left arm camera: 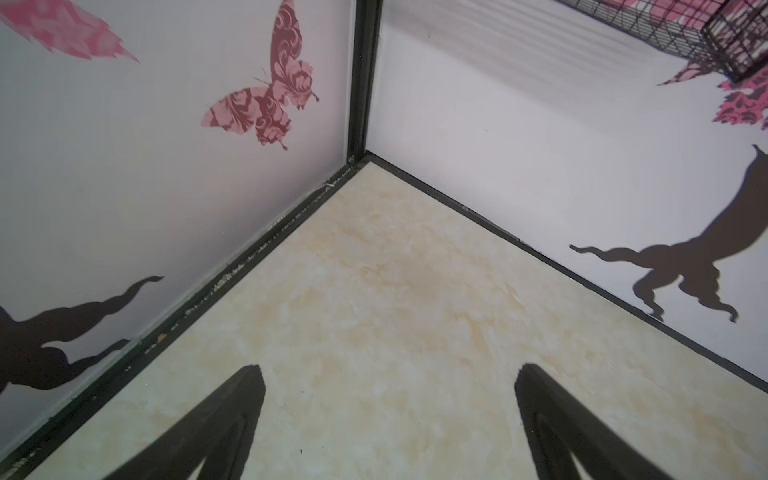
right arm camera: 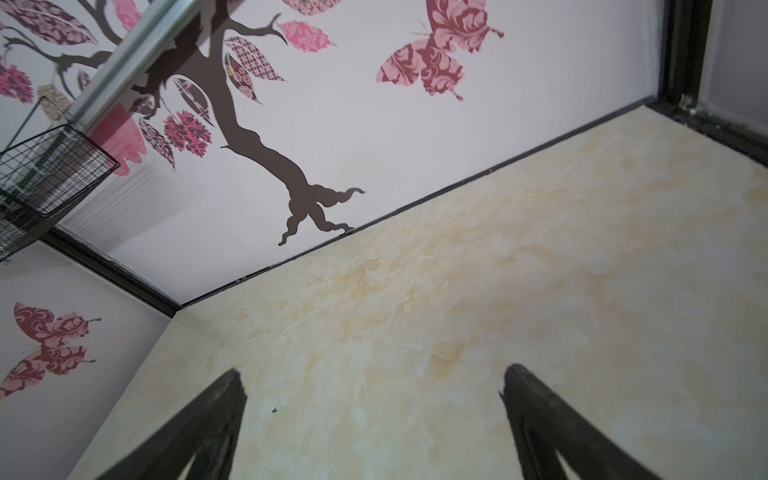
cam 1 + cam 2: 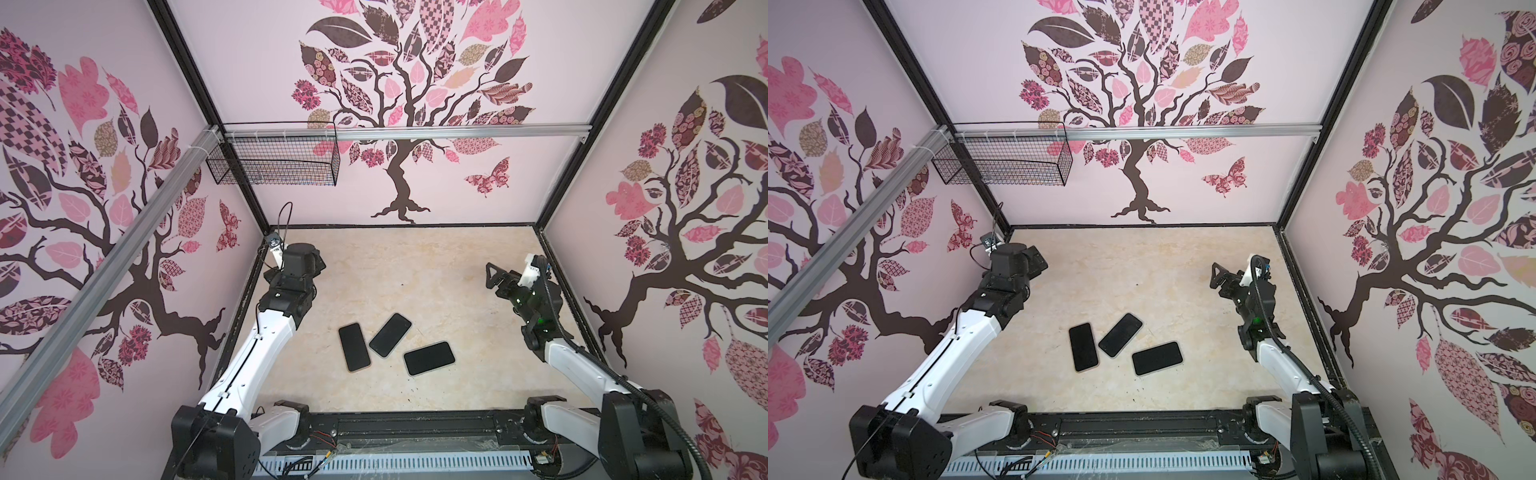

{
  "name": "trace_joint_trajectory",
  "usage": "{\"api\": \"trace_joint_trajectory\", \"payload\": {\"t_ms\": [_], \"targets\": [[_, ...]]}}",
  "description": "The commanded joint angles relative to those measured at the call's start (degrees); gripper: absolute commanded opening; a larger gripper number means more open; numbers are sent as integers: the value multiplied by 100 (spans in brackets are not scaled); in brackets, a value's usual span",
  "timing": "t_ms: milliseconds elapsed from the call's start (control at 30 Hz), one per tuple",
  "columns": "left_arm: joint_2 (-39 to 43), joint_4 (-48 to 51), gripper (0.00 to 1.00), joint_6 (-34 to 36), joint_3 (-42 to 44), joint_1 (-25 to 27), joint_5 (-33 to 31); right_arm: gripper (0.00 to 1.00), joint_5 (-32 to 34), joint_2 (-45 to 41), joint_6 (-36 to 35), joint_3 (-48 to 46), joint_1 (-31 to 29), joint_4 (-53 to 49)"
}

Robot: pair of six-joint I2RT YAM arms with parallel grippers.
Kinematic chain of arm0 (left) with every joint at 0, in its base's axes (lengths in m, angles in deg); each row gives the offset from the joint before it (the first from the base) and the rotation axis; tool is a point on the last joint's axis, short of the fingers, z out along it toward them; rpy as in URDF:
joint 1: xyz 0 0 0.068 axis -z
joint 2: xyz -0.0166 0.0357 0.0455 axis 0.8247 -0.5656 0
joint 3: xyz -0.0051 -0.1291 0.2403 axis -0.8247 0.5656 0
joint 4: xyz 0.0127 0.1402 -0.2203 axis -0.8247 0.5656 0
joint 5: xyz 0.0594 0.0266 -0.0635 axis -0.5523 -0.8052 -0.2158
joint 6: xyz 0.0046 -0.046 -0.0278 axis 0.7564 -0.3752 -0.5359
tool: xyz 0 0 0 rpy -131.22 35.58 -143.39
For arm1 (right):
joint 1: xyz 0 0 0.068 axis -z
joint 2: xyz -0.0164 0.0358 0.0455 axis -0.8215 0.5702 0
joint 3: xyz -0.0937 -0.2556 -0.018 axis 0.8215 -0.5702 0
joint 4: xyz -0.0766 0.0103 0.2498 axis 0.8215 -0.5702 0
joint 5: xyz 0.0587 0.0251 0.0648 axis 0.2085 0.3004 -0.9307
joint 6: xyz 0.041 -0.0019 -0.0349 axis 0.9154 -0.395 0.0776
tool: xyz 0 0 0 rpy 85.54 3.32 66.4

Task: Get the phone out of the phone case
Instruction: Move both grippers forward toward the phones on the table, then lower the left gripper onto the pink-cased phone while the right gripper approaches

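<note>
**Status:** no contact made; extraction not yet begun.

**Task items:** Three phones lie flat, screens up, on the desk. They are grouped at 6 o'clock from its centre, taking the far wall as 12. The left phone and the middle phone sit just beside each other. The right phone lies at 4 o'clock of the middle one, slightly apart. A pale edge shows round the left and middle units, which suggests a case, and the right unit shows a pale edge too. Which units are cased cannot be confirmed from these views.

**Pincers:** The left pincer hangs over bare desk at 10 o'clock, jaws spread wide and empty. The right pincer hangs at 2 o'clock, likewise wide and empty. Both are well apart from the phones, and neither wrist view shows one.

**Recommendation:** The step in hand is judged to be the approach. Settle on one unit first. Bring one pincer down low across its short width to grip the long edges, since a flat slab offers little purchase. Hold the unit steady, then use the other pincer to work a case corner free — peeling, not prying against the glass. Descend squarely to avoid nudging a neighbouring phone.
</note>
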Motion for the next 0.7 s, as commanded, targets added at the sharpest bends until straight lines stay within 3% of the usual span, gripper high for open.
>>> {"api": "trace_joint_trajectory", "payload": {"t_ms": [0,100,233,500,667], "targets": [[130,1147,98,-386,203,213,1177,100,-351,204,465,587,-122,-1649],[73,1671,98,-400,208,1001,860,100,-738,528,409,859,-455,-2083],[3,2077,98,-834,376,1638,991,100,-274,775,36,1132,-1508,-2839],[24,1921,98,-1757,1285,2132,1574,99,483,1070,178,1338,-3508,-3409],[223,1923,98,-2330,1652,2242,1665,99,1123,1781,352,1975,-4668,-3701]]}}
